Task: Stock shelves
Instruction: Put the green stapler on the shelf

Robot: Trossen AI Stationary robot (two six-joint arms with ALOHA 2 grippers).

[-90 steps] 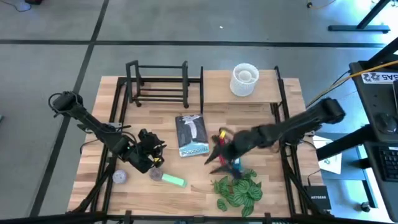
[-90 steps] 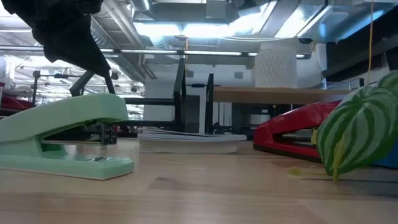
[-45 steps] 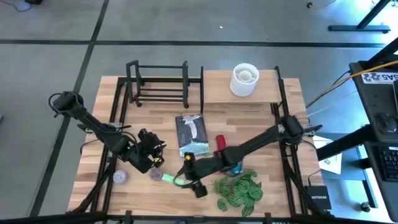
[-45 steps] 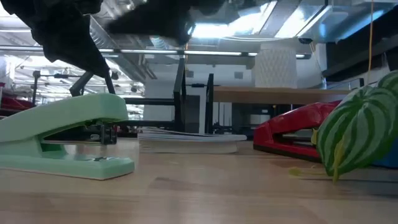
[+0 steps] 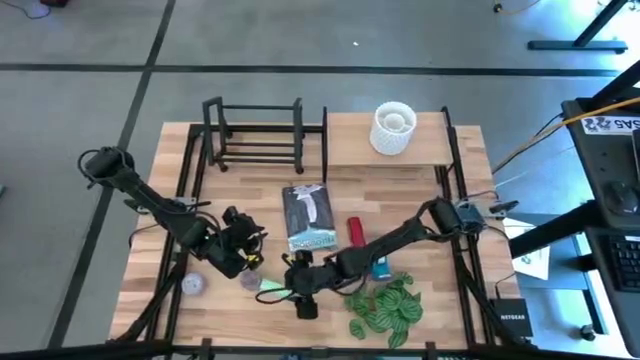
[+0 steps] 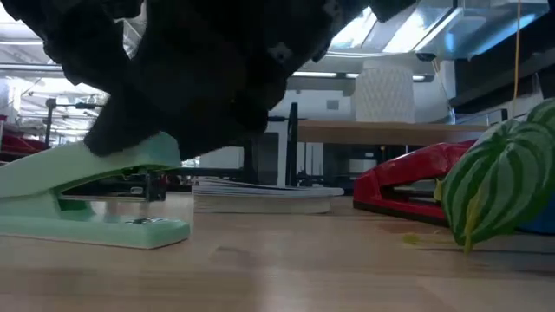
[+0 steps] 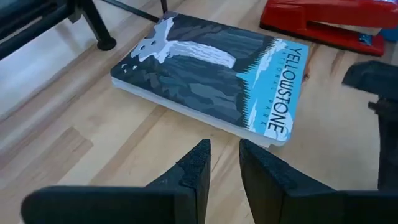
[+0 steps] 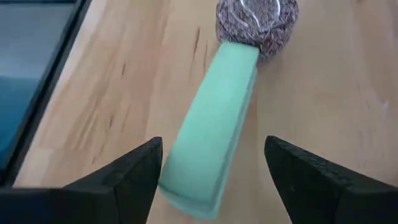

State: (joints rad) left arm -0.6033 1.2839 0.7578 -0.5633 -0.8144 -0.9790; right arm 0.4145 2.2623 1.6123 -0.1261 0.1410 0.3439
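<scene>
A mint-green stapler (image 8: 214, 124) lies flat on the table near its front edge. My right gripper (image 8: 214, 163) is open and low over it, one finger on either side of its near end with a gap on both sides. In the high view the right gripper (image 5: 284, 289) reaches in from the right. My left gripper (image 5: 250, 258) waits open just left of the stapler, pointing toward a Yellowstone book (image 7: 211, 81). The black rack (image 5: 255, 150) and the light-wood shelf board (image 5: 350, 150) stand at the table's far side.
A red stapler (image 5: 354, 230) lies right of the book, with a leafy plant (image 5: 385, 305) nearer the front. A white vase (image 5: 393, 128) stands on the shelf board. A speckled round thing (image 8: 256, 22) touches the green stapler's far end; another round thing (image 5: 192, 285) lies farther left.
My right gripper has swung from beside the red stapler and the plant toward the table's left edge and come down over the green stapler. The stapler has stayed where it was.
</scene>
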